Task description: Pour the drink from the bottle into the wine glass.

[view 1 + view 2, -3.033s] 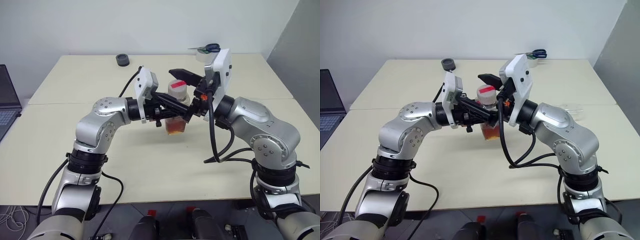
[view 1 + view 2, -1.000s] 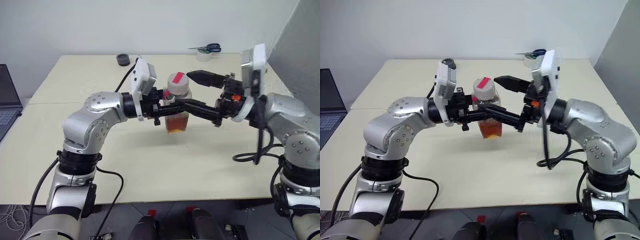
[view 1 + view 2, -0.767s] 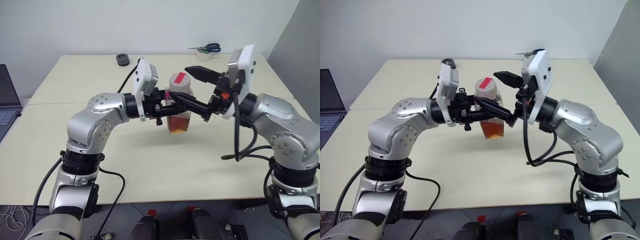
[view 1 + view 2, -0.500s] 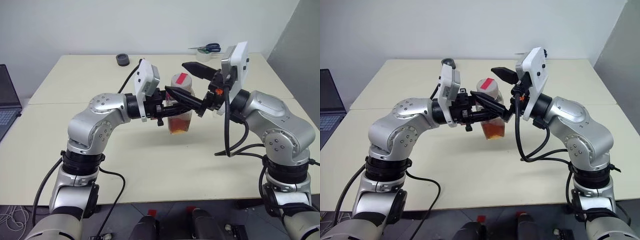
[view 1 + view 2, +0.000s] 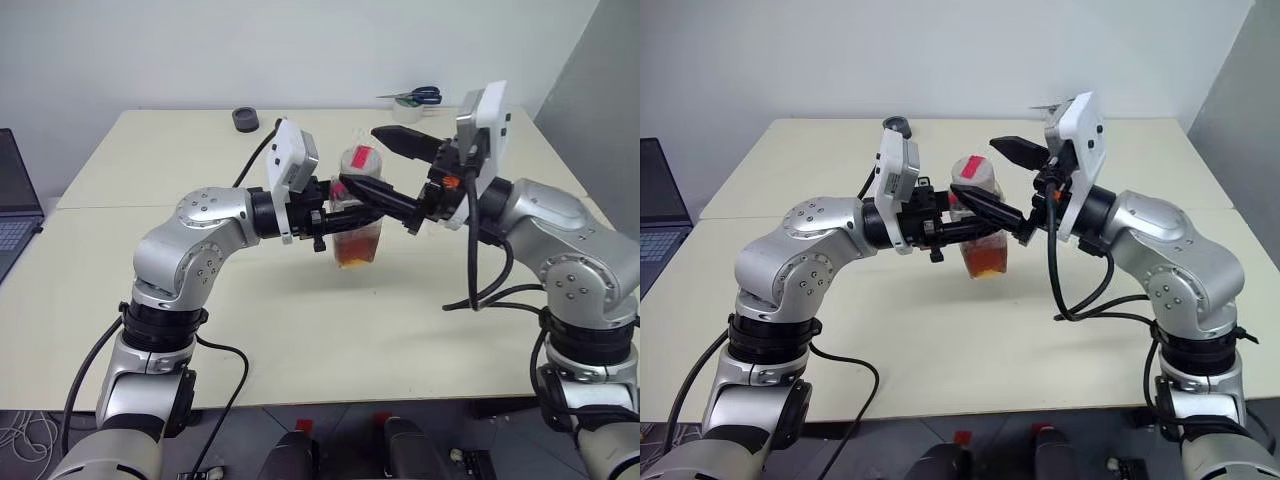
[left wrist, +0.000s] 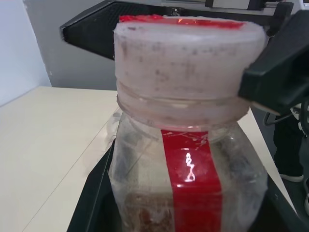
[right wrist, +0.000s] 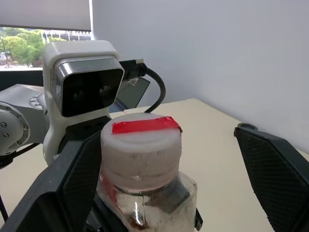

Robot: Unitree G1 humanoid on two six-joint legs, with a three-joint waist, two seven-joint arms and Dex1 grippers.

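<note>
here the bottle (capped) sits clamped in the left end effector.

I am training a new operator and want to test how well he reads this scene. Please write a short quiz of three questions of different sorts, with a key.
1. True or false: the cap is already off the bottle.
2. Which gripper is shut on the bottle? A) left gripper B) right gripper C) neither
3. Fill in: the right gripper has its fingers ____ on either side of the cap.

Key:
1. False. The white cap with the red strip sits on the bottle's neck.
2. A. The left gripper clamps the bottle's body, and the amber drink lies low inside.
3. Open. One finger stands clear of the cap.
</note>
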